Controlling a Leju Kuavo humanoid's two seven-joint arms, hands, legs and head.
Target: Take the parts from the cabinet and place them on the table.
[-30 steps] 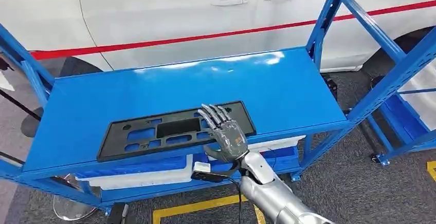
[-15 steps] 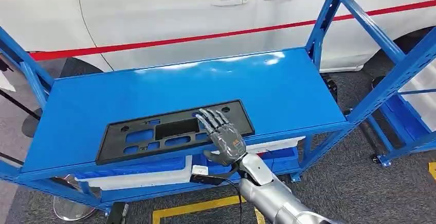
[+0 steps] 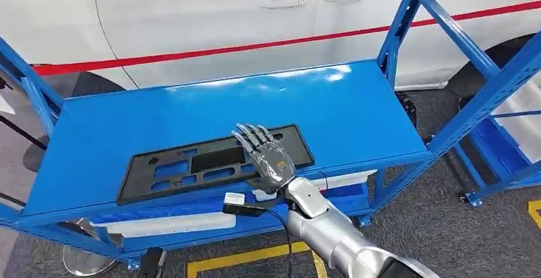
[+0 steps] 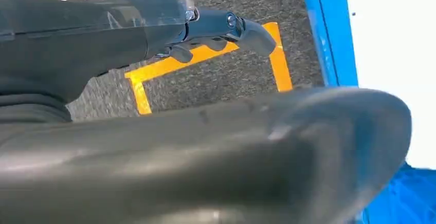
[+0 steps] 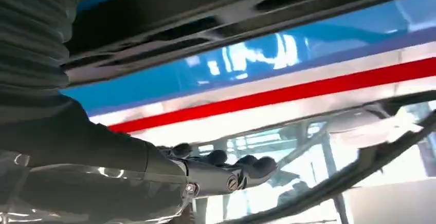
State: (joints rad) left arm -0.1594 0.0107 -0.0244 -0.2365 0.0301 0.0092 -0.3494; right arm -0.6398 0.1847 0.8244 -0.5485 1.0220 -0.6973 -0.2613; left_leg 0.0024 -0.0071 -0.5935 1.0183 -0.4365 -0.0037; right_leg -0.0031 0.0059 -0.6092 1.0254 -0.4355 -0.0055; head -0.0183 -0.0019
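A long black plastic panel [image 3: 143, 163] with several cutouts lies flat near the front edge of the blue cabinet shelf [image 3: 332, 112]. My right hand [image 3: 265, 157] rests over the panel's right part, fingers stretched out and spread, palm at its near edge, holding nothing. In the right wrist view the panel [image 5: 231, 8] runs close past the right hand [image 5: 216, 172], whose fingers are extended. The left wrist view has my left hand [image 4: 205, 29] hanging over the grey floor with nothing in it, fingers loosely apart.
Blue uprights [image 3: 408, 16] and a diagonal brace frame the shelf on the right. A white car [image 3: 223, 10] with a red stripe stands behind the cabinet. White foam boxes [image 3: 172, 224] sit on the lower shelf. Yellow tape [image 3: 236, 259] marks the floor in front.
My right hand and forearm have slid a little to the left along the panel. The view has also shifted slightly; the panel stays flat on the shelf.
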